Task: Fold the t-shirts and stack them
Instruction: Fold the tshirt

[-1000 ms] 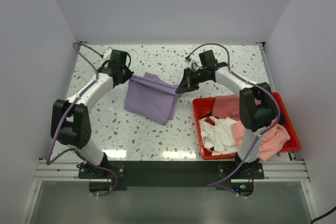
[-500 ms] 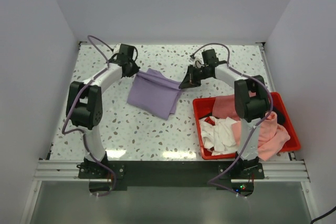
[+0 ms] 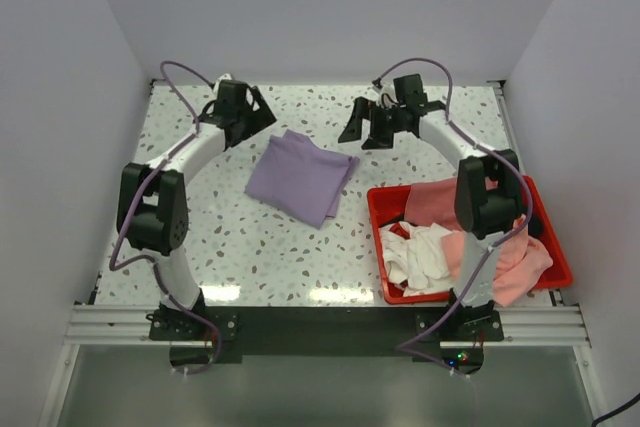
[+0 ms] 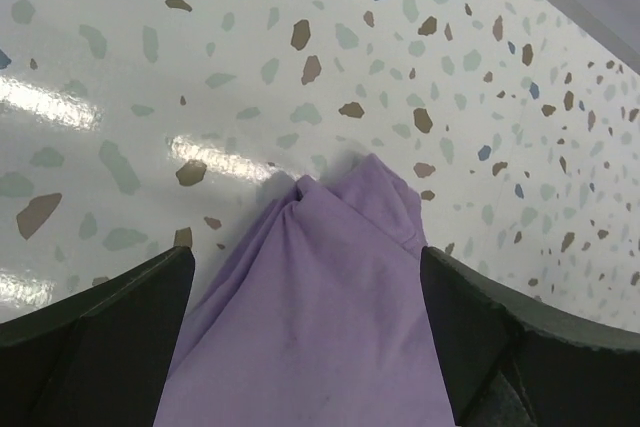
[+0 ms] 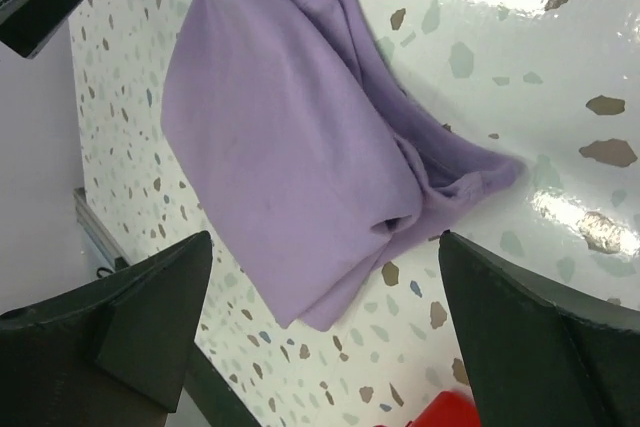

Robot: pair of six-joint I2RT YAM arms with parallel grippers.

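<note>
A lavender t-shirt (image 3: 300, 175) lies folded flat on the speckled table, between the two arms. My left gripper (image 3: 262, 113) hangs open just beyond its far left corner, nothing in its jaws. In the left wrist view the lavender t-shirt (image 4: 320, 317) spreads below the wide-apart fingers (image 4: 90, 322). My right gripper (image 3: 368, 130) stands open off the far right corner, also holding nothing. The right wrist view shows the lavender t-shirt (image 5: 280, 137) with a bunched corner. Salmon pink t-shirts (image 3: 510, 257) and a white one (image 3: 418, 252) fill the red bin.
The red bin (image 3: 378, 209) stands at the right, near the front, with pink cloth draped over its front rim. White walls close the table at the back and on both sides. The arm bases sit on the black rail at the near edge.
Both grippers were shut on the lavender t-shirt's far corners; they have opened, let it drop flat and moved away toward the back.
</note>
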